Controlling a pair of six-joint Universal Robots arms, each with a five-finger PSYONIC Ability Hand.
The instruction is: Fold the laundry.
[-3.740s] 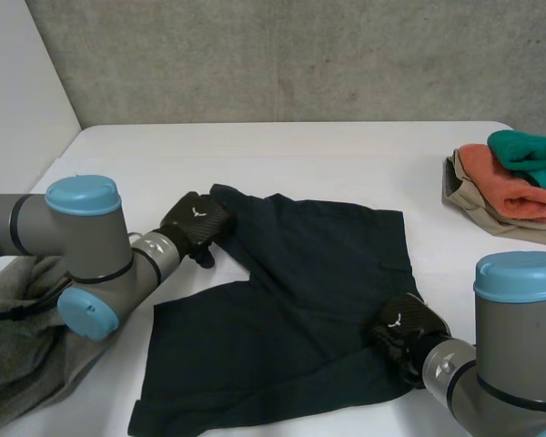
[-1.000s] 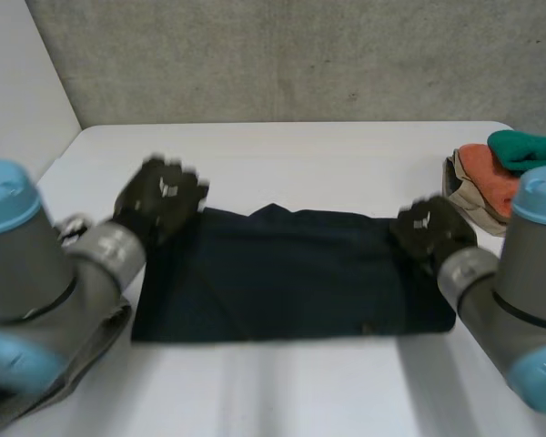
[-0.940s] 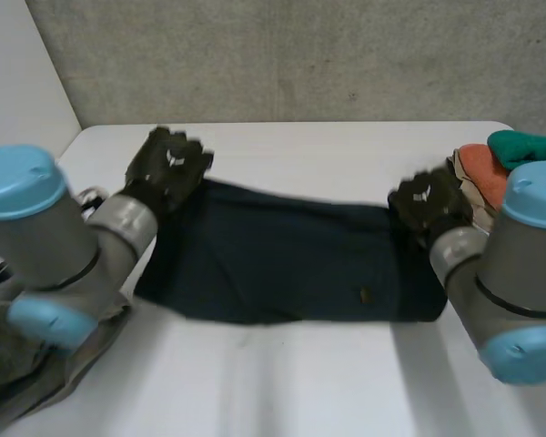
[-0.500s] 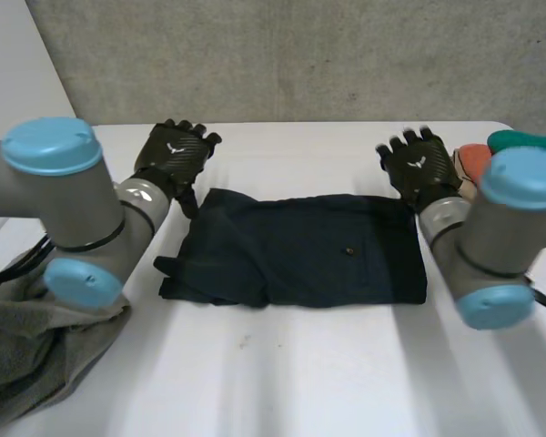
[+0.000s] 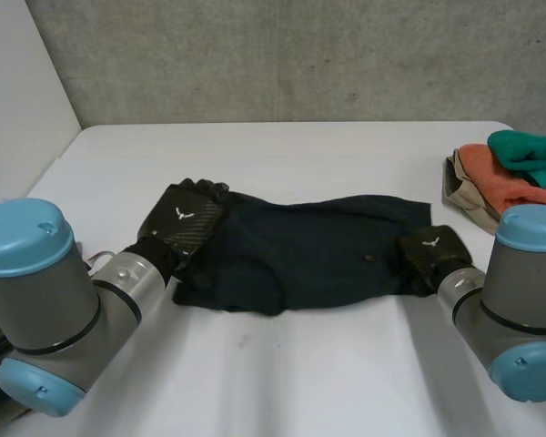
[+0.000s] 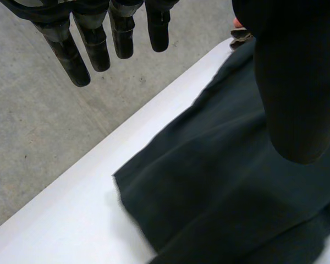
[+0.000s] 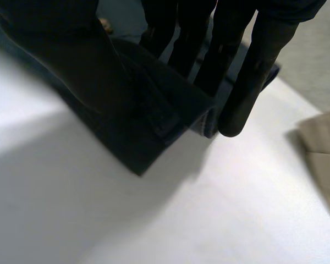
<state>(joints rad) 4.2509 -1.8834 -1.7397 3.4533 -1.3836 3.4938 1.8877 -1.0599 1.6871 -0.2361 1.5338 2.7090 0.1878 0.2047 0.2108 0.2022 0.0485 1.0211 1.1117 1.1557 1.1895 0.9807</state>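
A dark navy cloth (image 5: 318, 250) lies folded into a long band across the middle of the white table (image 5: 282, 364). My left hand (image 5: 184, 221) hovers over its left end. In the left wrist view its fingers (image 6: 93, 44) are straight and spread above the cloth (image 6: 220, 181), holding nothing. My right hand (image 5: 430, 253) is at the cloth's right end. In the right wrist view the folded edge of the cloth (image 7: 148, 126) sits between the thumb and the fingers (image 7: 253, 71), which pinch it.
A pile of folded laundry stands at the table's right edge: a teal piece (image 5: 528, 150) on an orange one (image 5: 510, 189) on a beige one (image 5: 464, 193). The beige cloth (image 7: 324, 159) lies just beyond my right hand. A concrete wall runs behind the table.
Both hands were spread open beyond the cloth's far edge. They have come back toward me: the left over the left end, the right closing on the right end. The cloth is more rumpled.
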